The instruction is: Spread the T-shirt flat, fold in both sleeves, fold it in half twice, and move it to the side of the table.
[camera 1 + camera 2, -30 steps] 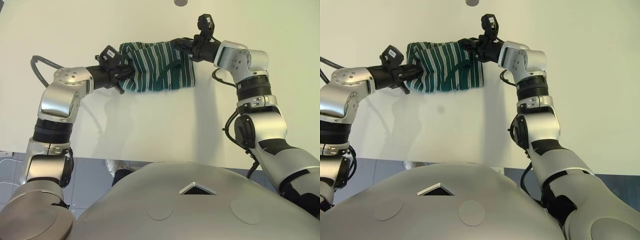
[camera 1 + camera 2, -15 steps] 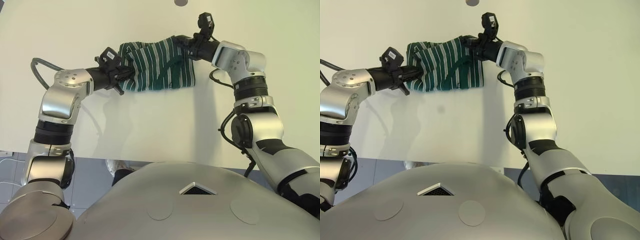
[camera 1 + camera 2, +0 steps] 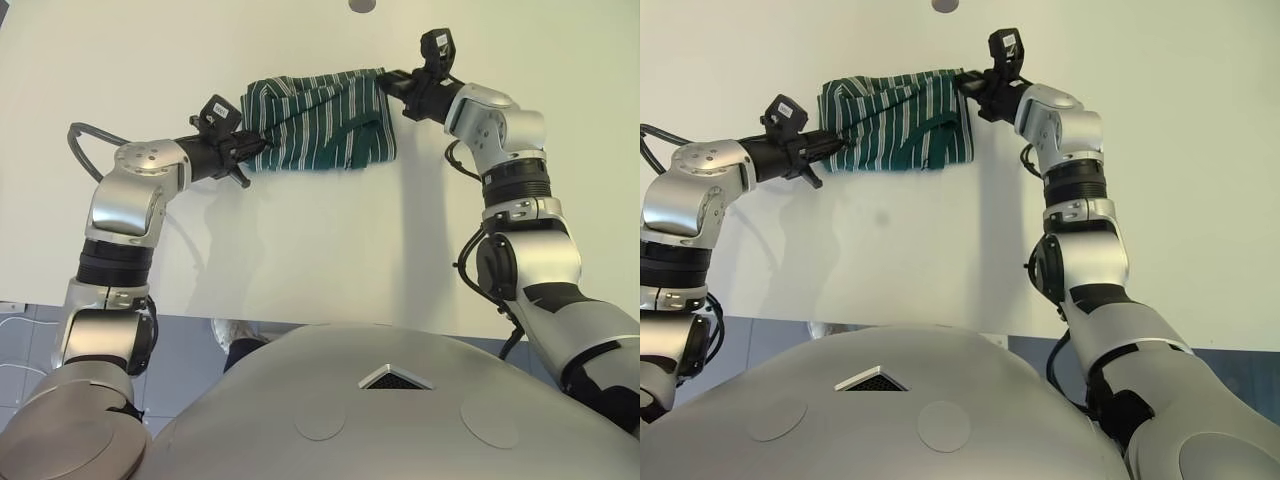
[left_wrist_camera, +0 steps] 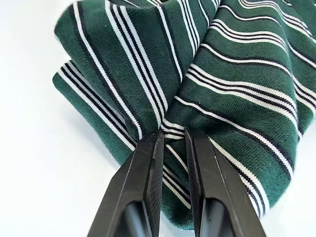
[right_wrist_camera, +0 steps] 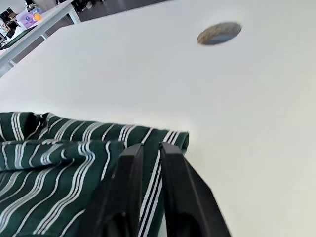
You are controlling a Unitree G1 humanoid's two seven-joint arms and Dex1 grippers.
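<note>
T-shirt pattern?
The T-shirt is dark green with thin white and black stripes; the left wrist view shows it best.

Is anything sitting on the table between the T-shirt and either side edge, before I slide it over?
Nothing visible does. The left pincer and right pincer are both shut on the T-shirt, and the table shows no object to either side of it. The one round hole sits farther back, off that path.

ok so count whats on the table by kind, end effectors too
T-shirt: 1
end effectors: 2, left end effector and right end effector, both pinching the T-shirt
total: 3
</note>
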